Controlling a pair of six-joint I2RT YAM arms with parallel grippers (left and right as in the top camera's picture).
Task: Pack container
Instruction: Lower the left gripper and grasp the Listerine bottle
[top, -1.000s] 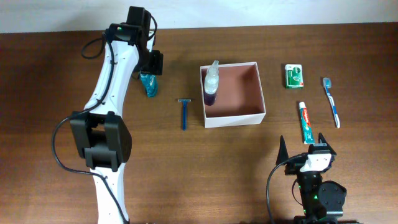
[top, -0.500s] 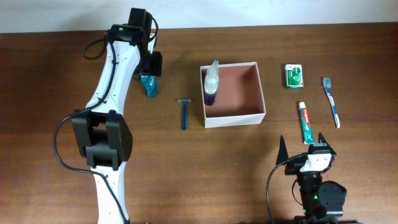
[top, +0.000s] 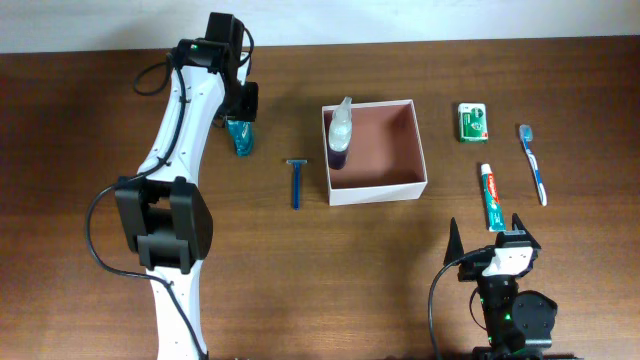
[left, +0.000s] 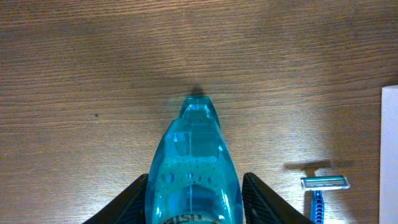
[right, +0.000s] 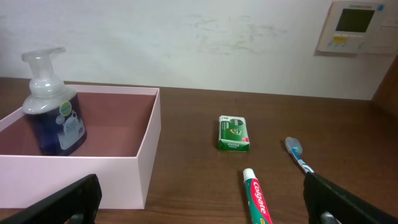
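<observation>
One dark-blue pump bottle (top: 340, 140) sits in the square white container (top: 378, 190); five toiletries outside. My left pincer (left: 196, 177) straddles the teal plastic bottle (left: 193, 155), grip unclear.

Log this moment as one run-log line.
left gripper: jaws flank blue bottle, grip unclear | right gripper: open, empty | container: holds pump bottle | razor, toothpaste, toothbrush, green packet: on table
</observation>
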